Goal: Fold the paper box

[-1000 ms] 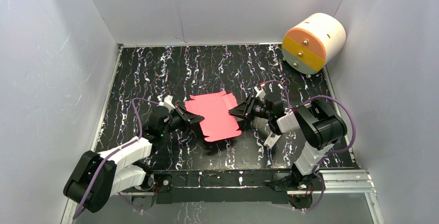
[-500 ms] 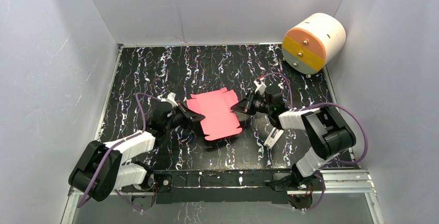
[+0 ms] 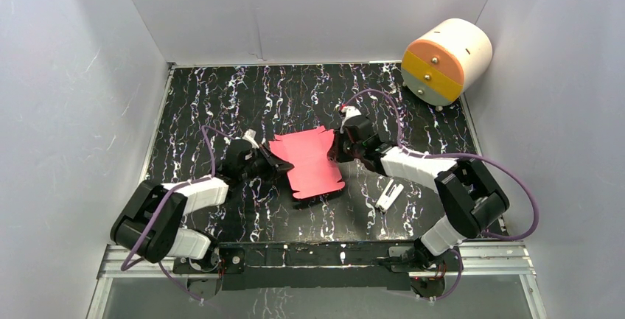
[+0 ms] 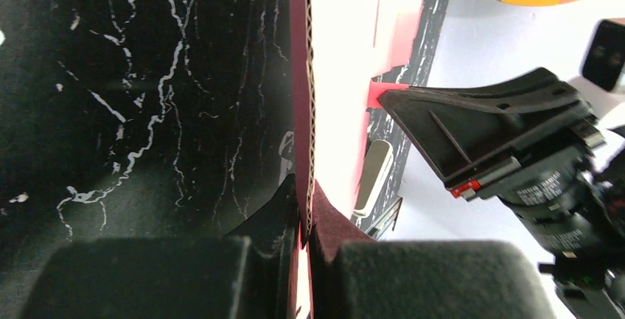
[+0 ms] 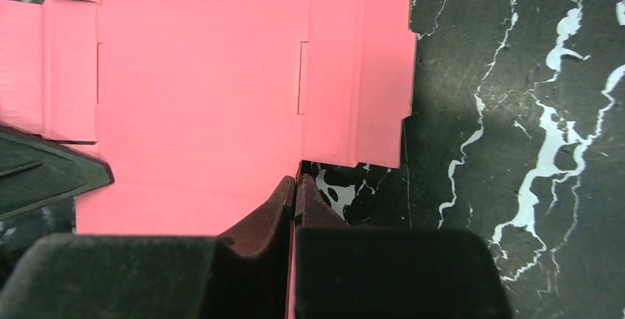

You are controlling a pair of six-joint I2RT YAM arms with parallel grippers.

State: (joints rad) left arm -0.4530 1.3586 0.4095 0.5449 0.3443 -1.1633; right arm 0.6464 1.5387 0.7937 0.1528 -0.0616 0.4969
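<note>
Two edges of the flat paper box [image 3: 309,166] are clamped, by the left gripper [image 3: 276,164] at 9 o'clock and the right gripper [image 3: 337,149] at 3 o'clock; nothing is folded yet.

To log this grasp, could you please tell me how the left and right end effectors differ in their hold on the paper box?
The left end effector pinches the paper box at its left edge in the top view. The right end effector pinches its right edge, at a notch. The left wrist view shows the card edge-on, while the right wrist view shows its pink face. Both are shut on the unfolded box.
</note>
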